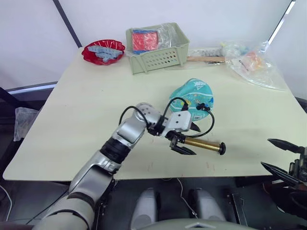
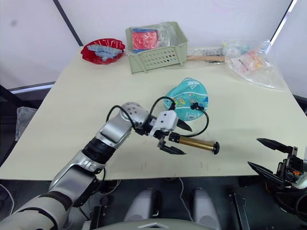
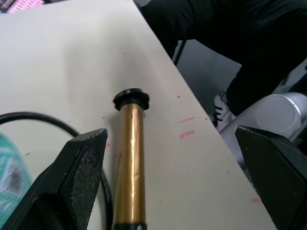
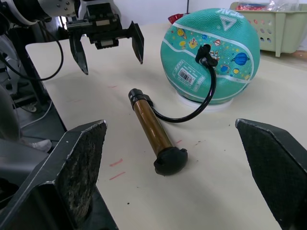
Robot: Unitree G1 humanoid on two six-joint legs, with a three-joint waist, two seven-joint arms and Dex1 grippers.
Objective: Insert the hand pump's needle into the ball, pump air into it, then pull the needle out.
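the hand pump (image 4: 154, 132) lay flat on the table (image 1: 86, 124) beside the teal ball (image 4: 211, 55), its hose (image 4: 204, 103) curving up to the needle fitting (image 4: 204, 53), which seemed already seated in the ball. the left gripper (image 2: 175, 138) hung spread open over the pump's near end, gripping nothing, and the right gripper (image 2: 268, 155) waited open off the table's edge. pumping and pulling the needle out looked still to do.
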